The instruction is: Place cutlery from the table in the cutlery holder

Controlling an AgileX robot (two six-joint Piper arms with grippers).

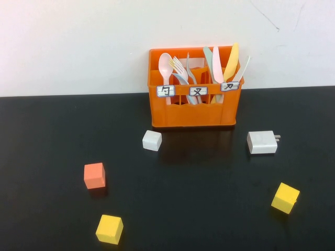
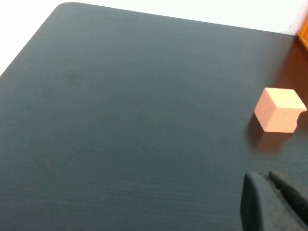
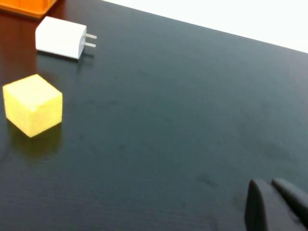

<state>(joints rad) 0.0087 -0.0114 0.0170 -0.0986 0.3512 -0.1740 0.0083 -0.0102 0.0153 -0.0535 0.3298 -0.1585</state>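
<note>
Cutlery stood in the orange holder at the far side of the black surface [image 1: 52, 209].

The cutlery holder [image 1: 194, 112] held the pale pink spoon [image 1: 166, 65] in its left compartment, the grey fork [image 1: 179, 67] in the middle one, and pastel knives [image 1: 231, 61] in the right. In front lay a white cube [image 1: 152, 140], a white charger block [image 1: 262, 141], an orange cube [image 1: 95, 175] and two yellow cubes [image 1: 109, 229]. The left hand [image 2: 272, 204] hung low near the orange cube, the right hand [image 3: 276, 204] near the right yellow cube; both were clenched, and empty.
</note>
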